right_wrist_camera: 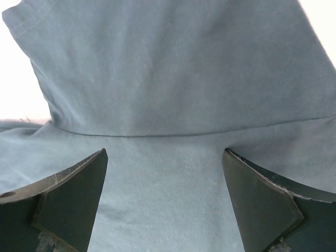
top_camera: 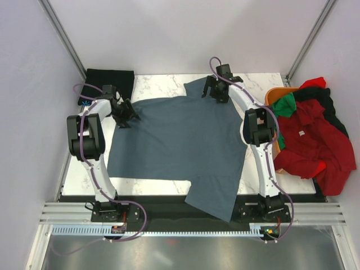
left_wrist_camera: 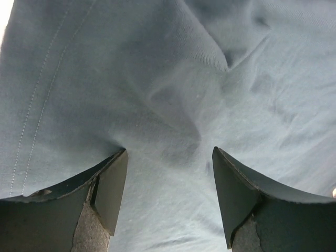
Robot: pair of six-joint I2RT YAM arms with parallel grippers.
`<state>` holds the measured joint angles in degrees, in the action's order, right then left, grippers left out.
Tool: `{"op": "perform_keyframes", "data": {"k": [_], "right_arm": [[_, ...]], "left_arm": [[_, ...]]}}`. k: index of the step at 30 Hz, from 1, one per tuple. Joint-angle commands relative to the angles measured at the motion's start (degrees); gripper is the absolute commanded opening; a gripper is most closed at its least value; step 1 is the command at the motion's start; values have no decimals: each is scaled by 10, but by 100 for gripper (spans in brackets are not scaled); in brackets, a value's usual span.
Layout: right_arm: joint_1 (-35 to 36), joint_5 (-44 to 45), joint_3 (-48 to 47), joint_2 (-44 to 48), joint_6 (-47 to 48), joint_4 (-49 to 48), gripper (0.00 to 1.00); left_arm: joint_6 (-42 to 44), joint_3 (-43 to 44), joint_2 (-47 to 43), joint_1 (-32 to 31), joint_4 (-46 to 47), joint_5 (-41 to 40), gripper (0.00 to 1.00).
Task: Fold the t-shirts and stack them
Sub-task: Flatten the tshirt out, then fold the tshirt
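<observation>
A slate-blue t-shirt [top_camera: 180, 140] lies spread flat on the white marble table [top_camera: 152, 185], one sleeve hanging over the near edge. My left gripper [top_camera: 122, 114] is open, its fingers [left_wrist_camera: 107, 189] pressed down on the shirt's left edge, where the cloth [left_wrist_camera: 178, 100] wrinkles between them. My right gripper [top_camera: 216, 93] is open over the far sleeve near the shoulder seam [right_wrist_camera: 173, 134], with flat cloth between its fingers [right_wrist_camera: 262, 199]. A folded black t-shirt [top_camera: 109, 81] lies at the table's far left corner.
A pile of red, green and black t-shirts [top_camera: 315, 140] spills from an orange basket [top_camera: 274, 95] at the right of the table. Grey enclosure walls stand on the left, right and far sides.
</observation>
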<state>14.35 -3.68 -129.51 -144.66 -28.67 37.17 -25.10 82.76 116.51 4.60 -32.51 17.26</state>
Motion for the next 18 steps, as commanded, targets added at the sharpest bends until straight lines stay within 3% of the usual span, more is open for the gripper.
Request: {"op": "perform_keyframes", "data": {"k": [1,5,6,11,12,18], "right_arm": [[0,-13,-83,-32,7,5,98],[2,-40,-115,7,21,-11,98],[3,-35,-103,54,34,-14,98],[23,-10,67,241,50,-36,98],[34,-2,96,303,47,-34,98],[110,67,378,546,-16,-13,98]], "left_arm": [[-26,21,10,-7,-1,25,73],[-31,-10,-109,-13,-16,27,73],[-25,-18,-136,-13,-25,21,73],[-14,-107,-328,-13,-64,-84,73],[-32,-126,-394,-12,-71,-106,72],[-140,-307,-567,-9,-108,-203,73]]}}
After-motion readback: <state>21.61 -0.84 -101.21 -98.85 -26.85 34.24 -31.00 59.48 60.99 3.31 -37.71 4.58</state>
